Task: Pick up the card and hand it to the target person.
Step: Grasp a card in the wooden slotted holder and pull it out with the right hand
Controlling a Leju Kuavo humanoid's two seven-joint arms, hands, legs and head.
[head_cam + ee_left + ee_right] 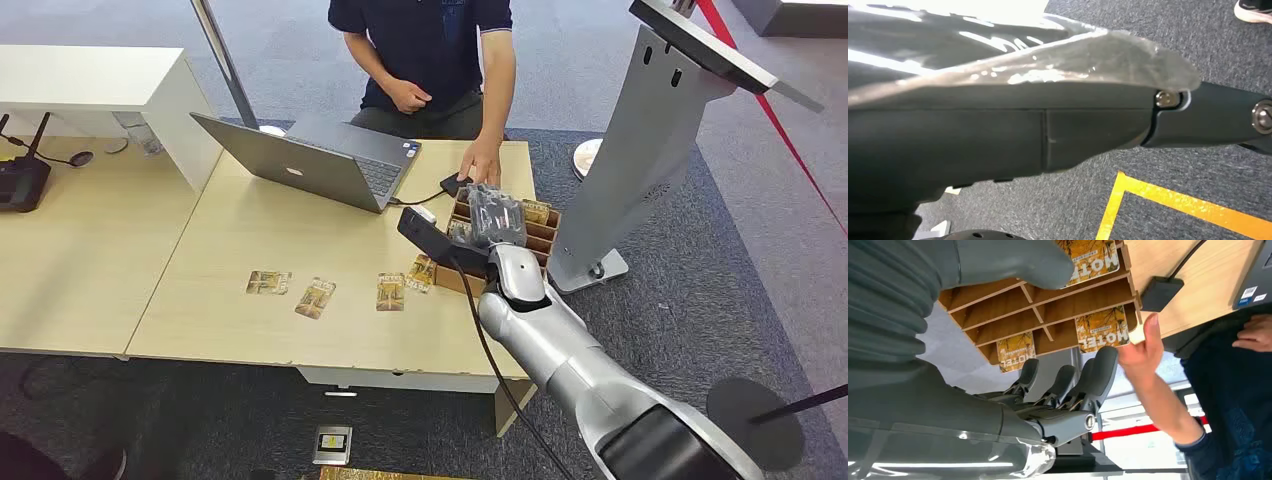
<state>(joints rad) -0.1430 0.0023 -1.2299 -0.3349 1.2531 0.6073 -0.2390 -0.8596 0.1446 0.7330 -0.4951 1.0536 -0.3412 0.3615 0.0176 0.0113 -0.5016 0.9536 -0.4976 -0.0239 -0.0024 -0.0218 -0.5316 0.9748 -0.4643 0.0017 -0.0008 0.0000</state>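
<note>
Grey-fingered, the right hand (495,213) hovered over the compartmented wooden card box (540,240) at the right edge of the pale wooden table (200,300), fingers (1098,375) apart and holding nothing. Orange hotel cards (1102,329) stood in the box compartments. A person's hand (481,160) rested at the far edge beside the box. Four more cards (315,297) lay flat along the near edge.

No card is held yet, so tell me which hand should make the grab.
Right. The right hand hovers open over the wooden card rack, its fingers close to the hotel cards in the slots. The left wrist view shows carpet floor, so that arm likely hangs low beside the body.
</note>
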